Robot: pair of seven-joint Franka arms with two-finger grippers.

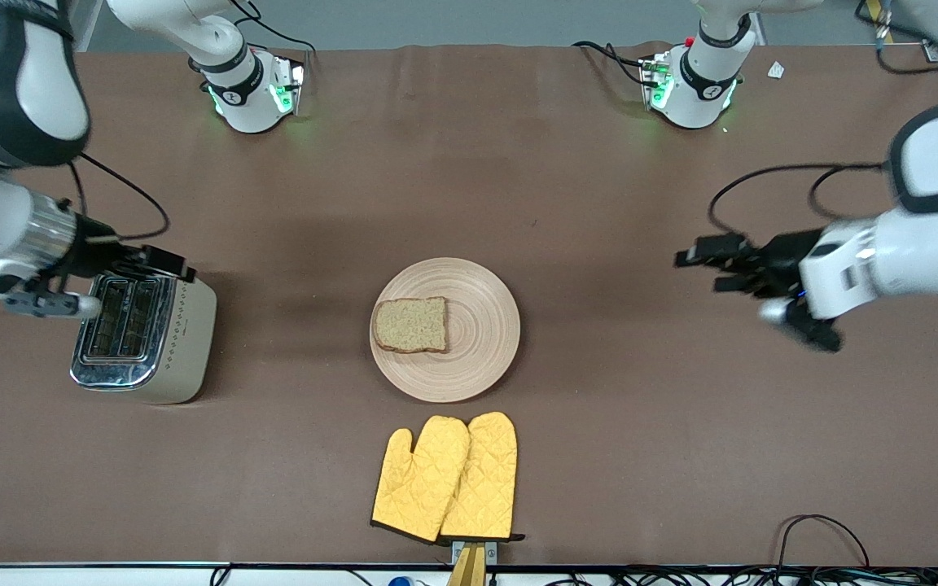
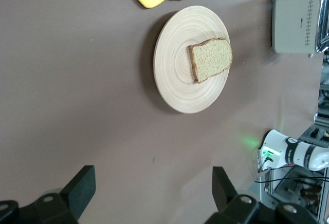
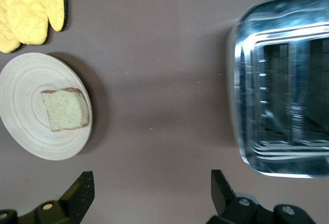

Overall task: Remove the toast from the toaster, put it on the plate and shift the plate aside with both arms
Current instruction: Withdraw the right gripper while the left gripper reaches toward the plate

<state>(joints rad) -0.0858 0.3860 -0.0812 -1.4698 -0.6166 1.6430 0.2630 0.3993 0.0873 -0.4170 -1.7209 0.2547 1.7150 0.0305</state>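
toast (image 1: 411, 324): lies flat on the plate (image 1: 481, 358), on its toaster-side half.
toaster (image 1: 143, 338): slots look empty, toward the right arm's end.
right gripper (image 1: 161, 262): released, empty, over the toaster.
left gripper (image 1: 713, 267): released, empty, over bare table.
step: moving the left gripper toward the plate.
next: the left gripper must reach the rim.
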